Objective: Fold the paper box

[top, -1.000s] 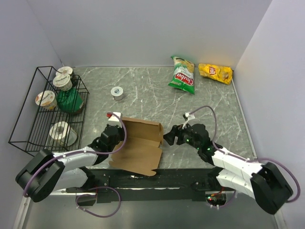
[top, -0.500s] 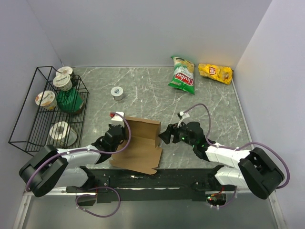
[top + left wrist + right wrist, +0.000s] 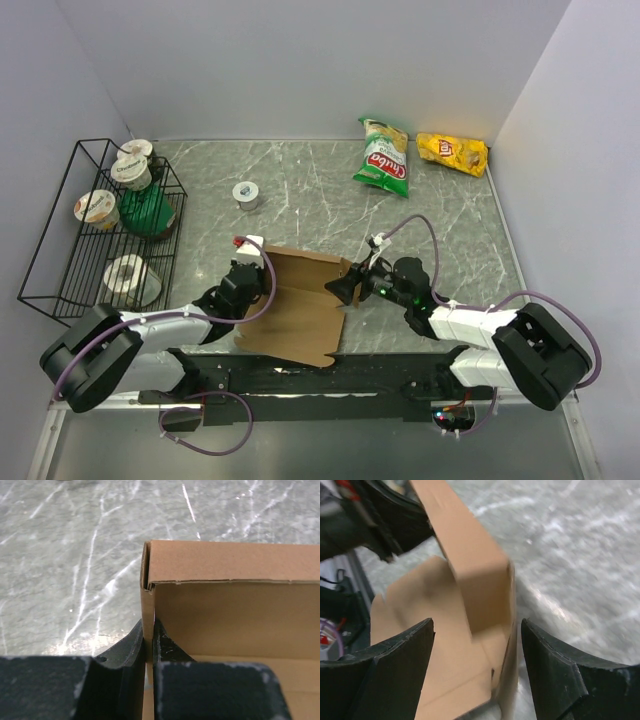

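The brown paper box (image 3: 295, 305) lies half folded near the table's front, its far wall and two side walls raised. My left gripper (image 3: 262, 285) is shut on the box's left side wall (image 3: 148, 611), one finger on each face, close to the far left corner. My right gripper (image 3: 345, 288) is open at the box's right side. In the right wrist view the right wall (image 3: 512, 670) and the far wall's right end (image 3: 475, 575) stand between its spread fingers (image 3: 402, 665), with no contact visible.
A green snack bag (image 3: 383, 158) and a yellow one (image 3: 452, 152) lie at the back right. A tape roll (image 3: 246, 194) lies at the back left. A black wire rack (image 3: 110, 225) with cups stands at the left edge.
My right gripper has moved slightly left at the box's right side, still open. My left gripper has kept its hold on the left wall; the box shifted slightly.
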`<state>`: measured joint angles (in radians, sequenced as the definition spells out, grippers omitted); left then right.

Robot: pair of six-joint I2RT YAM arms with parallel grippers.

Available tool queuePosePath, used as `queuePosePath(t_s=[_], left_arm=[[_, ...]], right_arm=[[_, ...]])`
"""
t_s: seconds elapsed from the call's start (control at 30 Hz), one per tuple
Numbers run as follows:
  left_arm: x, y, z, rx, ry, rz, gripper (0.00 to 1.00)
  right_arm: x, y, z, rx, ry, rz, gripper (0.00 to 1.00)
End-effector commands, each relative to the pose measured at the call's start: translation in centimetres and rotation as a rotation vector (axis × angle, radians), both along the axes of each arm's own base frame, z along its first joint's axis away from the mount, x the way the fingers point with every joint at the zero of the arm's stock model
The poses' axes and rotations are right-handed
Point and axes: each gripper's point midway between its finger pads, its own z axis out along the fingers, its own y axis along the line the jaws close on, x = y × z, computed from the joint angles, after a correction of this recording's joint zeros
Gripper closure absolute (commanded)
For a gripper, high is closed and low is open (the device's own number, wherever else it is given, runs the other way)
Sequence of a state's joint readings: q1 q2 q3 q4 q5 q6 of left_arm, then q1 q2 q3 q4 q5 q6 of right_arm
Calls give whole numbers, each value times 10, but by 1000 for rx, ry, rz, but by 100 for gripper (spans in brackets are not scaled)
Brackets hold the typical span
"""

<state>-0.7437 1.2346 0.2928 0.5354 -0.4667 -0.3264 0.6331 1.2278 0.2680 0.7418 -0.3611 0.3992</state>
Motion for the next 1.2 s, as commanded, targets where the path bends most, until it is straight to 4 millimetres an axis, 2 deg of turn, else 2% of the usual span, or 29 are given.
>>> queuePosePath(t_s=[0.0,0.07,0.13,0.2,0.23,0.37,0.47,0.67,0.73,0.87,0.97,1.1,1.17], left_arm=[[4,-16,19,-59,-47,-45,99],[4,-15,20,-60,-49,-42,99],[4,-15,21,-63,-53,-44,99],[3,-15,20,-63,-51,-42,99],[3,-13,20,-63,-49,-31,99],[6,-6,22,-75,-56,23,99],[6,2,24,-84,-66,64,99],[5,6,26,-100,-78,83,99],[4,5,25,-92,-75,75,99],[5,3,25,-90,-74,70,99],[4,3,25,-92,-74,66,99],[4,3,26,-90,-77,69,99],[4,3,25,-83,-79,79,99]], right_arm=[[-3,15,32,87,-110,72,24],[-2,15,29,70,-105,63,27],[2,12,23,41,-103,44,36],[6,10,21,26,-92,19,37],[12,5,13,-8,-59,-27,37],[16,-8,14,-30,-56,-126,32],[13,-20,6,-63,-13,-186,25],[3,-49,1,-86,24,-299,23],[1,-53,2,-89,15,-302,24],[7,-59,0,-145,-11,-323,34],[11,-53,-3,-164,-17,-303,39],[19,-45,-1,-161,-12,-299,60],[19,-41,-2,-162,-7,-297,65]])
